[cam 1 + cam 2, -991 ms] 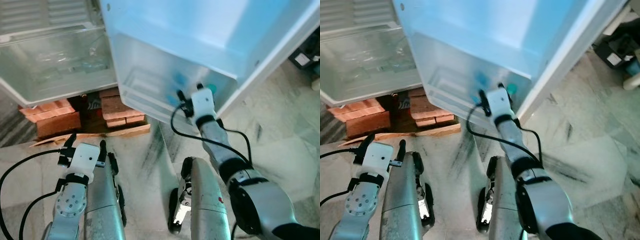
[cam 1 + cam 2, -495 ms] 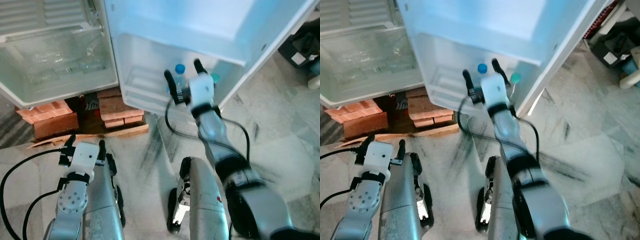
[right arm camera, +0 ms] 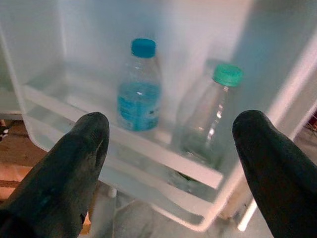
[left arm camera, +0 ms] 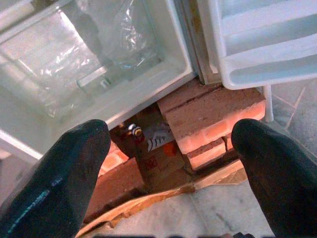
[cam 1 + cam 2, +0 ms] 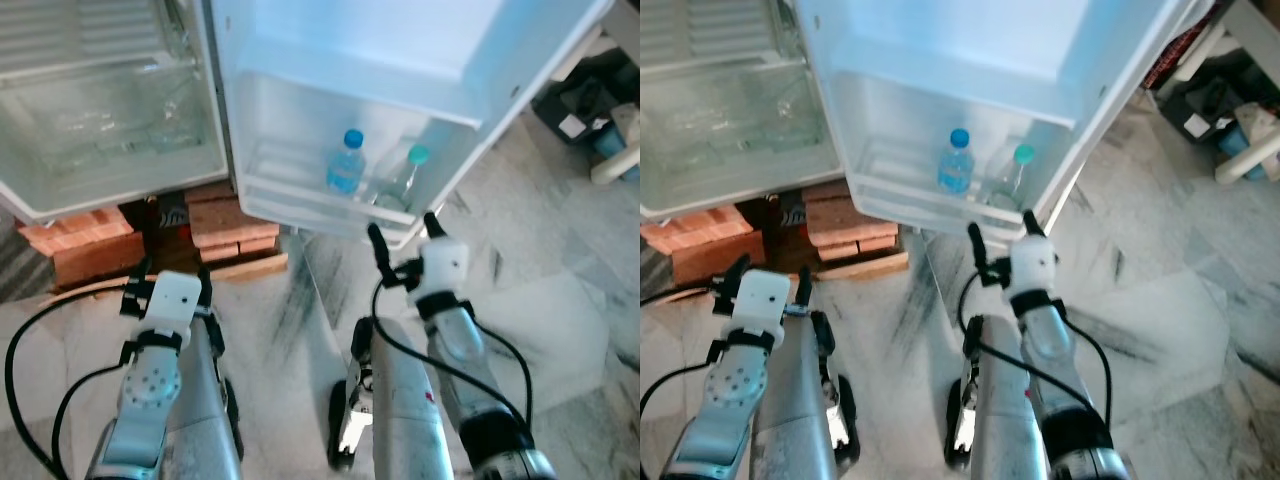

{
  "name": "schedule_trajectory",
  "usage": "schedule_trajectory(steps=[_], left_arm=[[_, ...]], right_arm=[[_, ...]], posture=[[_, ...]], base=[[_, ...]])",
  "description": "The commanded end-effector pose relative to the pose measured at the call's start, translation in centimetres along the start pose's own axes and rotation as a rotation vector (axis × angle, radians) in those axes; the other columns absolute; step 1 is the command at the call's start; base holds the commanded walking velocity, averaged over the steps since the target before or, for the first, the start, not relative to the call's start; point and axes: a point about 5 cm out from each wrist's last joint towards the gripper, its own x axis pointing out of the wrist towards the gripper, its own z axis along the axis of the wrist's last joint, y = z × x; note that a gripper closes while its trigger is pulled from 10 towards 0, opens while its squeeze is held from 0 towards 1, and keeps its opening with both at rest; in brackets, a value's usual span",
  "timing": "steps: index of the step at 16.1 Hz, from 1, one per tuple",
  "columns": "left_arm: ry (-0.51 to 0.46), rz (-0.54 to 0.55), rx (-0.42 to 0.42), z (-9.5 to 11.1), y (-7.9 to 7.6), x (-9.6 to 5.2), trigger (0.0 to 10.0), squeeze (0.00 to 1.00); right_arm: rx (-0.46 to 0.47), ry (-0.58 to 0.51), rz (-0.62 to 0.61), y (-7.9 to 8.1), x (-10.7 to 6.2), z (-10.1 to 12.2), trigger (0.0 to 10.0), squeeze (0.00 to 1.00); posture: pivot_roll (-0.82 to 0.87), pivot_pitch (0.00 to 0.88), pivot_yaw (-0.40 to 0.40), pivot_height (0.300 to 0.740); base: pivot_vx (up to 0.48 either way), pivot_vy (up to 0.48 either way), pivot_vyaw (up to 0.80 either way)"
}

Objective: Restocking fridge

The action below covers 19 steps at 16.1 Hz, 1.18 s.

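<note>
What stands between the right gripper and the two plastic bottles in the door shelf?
Only the translucent white shelf rail, as the right wrist view shows: the open right gripper faces the blue-capped bottle and the green-capped bottle beside it.

An open white fridge door [image 5: 400,60] stands at twelve o'clock. In its lowest clear plastic door shelf [image 5: 330,205] two bottles stand upright side by side: a blue-capped clear plastic bottle [image 5: 346,165] and, just at its three o'clock, a green-capped clear plastic bottle [image 5: 403,180]. A clear plastic fridge drawer [image 5: 100,130] lies at ten o'clock, with stacked red bricks [image 5: 235,220] beneath it.
</note>
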Motion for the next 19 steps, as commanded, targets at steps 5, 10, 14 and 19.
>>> schedule_trajectory(steps=[5, 10, 14, 19], left_arm=[[-0.004, -0.085, -0.027, -0.5, -1.2, -0.8, 10.0, 0.00], [0.063, -0.035, -0.047, -1.7, -0.9, -1.1, 10.0, 0.00], [0.040, -0.074, -0.057, -1.5, -1.6, -1.2, 10.0, 0.00], [0.009, -0.085, -0.051, -0.8, -1.4, -0.1, 10.0, 0.00]], right_arm=[[0.000, 0.035, -0.061, -1.3, -1.5, 1.3, 10.0, 0.00], [0.034, 0.096, 0.005, 0.1, -1.8, 0.6, 10.0, 0.00], [0.044, 0.106, -0.002, -0.3, -1.4, 1.0, 10.0, 0.00], [0.032, 0.078, 0.000, -0.7, -0.8, 1.9, 10.0, 0.00]], posture=[[0.11, 0.194, -0.087, 0.535], [0.12, 0.155, -0.095, 0.535], [0.12, 0.157, -0.106, 0.552], [0.11, 0.153, -0.104, 0.588]], base=[[0.000, 0.000, 0.00], [0.000, 0.000, -0.47], [0.000, 0.000, -0.39], [0.000, 0.000, 0.00]])
